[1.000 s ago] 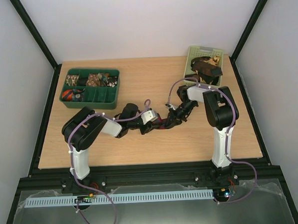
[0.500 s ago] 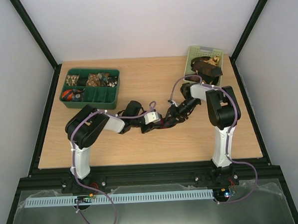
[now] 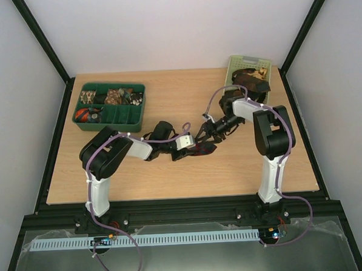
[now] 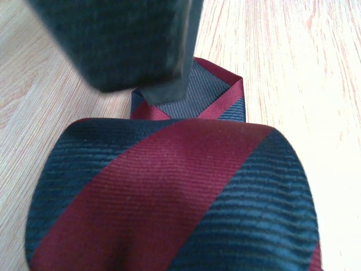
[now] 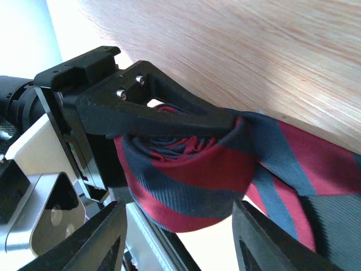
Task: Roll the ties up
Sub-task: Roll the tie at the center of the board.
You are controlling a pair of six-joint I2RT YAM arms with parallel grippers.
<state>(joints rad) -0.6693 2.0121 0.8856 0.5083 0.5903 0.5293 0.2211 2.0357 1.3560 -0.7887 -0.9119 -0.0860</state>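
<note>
Left gripper (image 3: 192, 148): clamped on the tie (image 5: 186, 169). One black finger (image 5: 163, 110) lies across the top of the roll and presses into it. The other finger is hidden behind the cloth.
Right gripper (image 5: 178, 226): fingers (image 5: 98, 243) well apart, one on each side of the roll. It grips nothing, and I cannot tell whether either finger brushes the cloth.
Tie, place: mid-table, between the two grippers. The roll is in the left gripper and a flat tail runs off it along the table (image 3: 171, 172).
Tie, material: woven cloth with fine ribs and broad diagonal stripes of dark red and navy.
Tie, shape: a fat, soft coil with several layers showing at its open end. In the left wrist view a pointed, grey-lined tip with red edges pokes out past the roll.
Left finger, material: matte black plastic, angular, with two small screws near its base.
Table: pale wood, smooth, with a fine straight grain.
Tray (image 3: 110, 119): dark green plastic, divided, far left, with rolled cloth in its back compartments.
Basket (image 3: 250, 62): pale green perforated plastic in the far right corner, heaped with spare ties (image 3: 251, 82) in dark and brown cloth.
</note>
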